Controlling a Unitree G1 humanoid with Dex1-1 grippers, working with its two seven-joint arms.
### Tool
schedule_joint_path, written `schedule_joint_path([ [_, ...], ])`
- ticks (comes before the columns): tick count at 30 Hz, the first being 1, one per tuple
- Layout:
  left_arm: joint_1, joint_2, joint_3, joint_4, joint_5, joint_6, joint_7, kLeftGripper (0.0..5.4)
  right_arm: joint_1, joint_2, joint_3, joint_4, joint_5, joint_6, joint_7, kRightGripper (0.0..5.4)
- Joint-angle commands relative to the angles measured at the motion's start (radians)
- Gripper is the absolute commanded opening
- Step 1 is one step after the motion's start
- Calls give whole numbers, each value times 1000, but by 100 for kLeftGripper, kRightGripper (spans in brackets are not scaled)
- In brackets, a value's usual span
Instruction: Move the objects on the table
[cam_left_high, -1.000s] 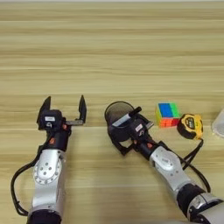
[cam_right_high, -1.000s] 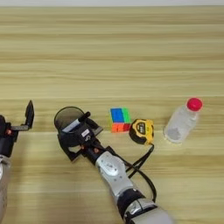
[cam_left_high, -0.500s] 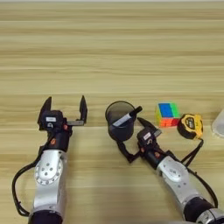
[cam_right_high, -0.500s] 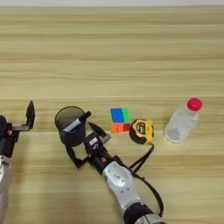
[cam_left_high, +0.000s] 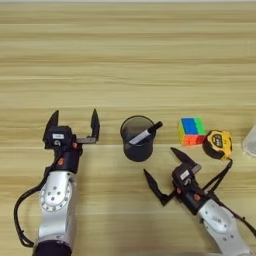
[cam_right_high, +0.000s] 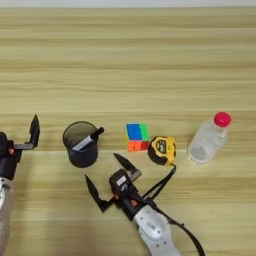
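Note:
The black mesh pen cup (cam_left_high: 137, 141) stands upright near the table's middle, a black-and-white marker (cam_left_high: 145, 134) leaning out of it to the right. Right of it lie the multicoloured puzzle cube (cam_left_high: 191, 131) and the yellow tape measure (cam_left_high: 218, 144), whose black strap (cam_right_high: 160, 182) trails toward me. My right gripper (cam_left_high: 166, 174) is open, below and right of the cup, holding nothing and clear of it. My left gripper (cam_left_high: 73, 123) is open to the cup's left, fingers pointing away from me.
A clear plastic bottle with a red cap (cam_right_high: 208, 139) stands right of the tape measure. The light wooden table (cam_left_high: 128, 60) stretches wide behind the objects.
My right gripper let go of the pen cup and drew back toward me, now open below it. The cup stays standing. The left arm has not moved.

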Motion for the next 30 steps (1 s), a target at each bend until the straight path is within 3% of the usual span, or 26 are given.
schedule_joint_path([
  [1, -10, 8, 1, 12, 4, -4, 1, 540, 25, -31, -33, -112, 17, 47, -28, 534],
  [6, -15, 9, 1, 17, 3, -5, -2, 540, 53, -52, -67, -200, 41, 78, -49, 534],
  [16, -21, 11, 1, 26, 2, -7, -9, 540, 62, -61, -131, -249, 89, 81, -93, 534],
  [22, -21, 10, -11, 31, 2, -10, -25, 540, -8, -42, -166, -216, 107, 83, -131, 534],
  [25, -20, 10, -15, 31, -1, -13, -34, 540, -48, -28, -186, -187, 150, 99, -130, 534],
  [30, -19, 10, -17, 34, -5, -16, -45, 540, -92, -15, -191, -154, 153, 88, -131, 534],
])
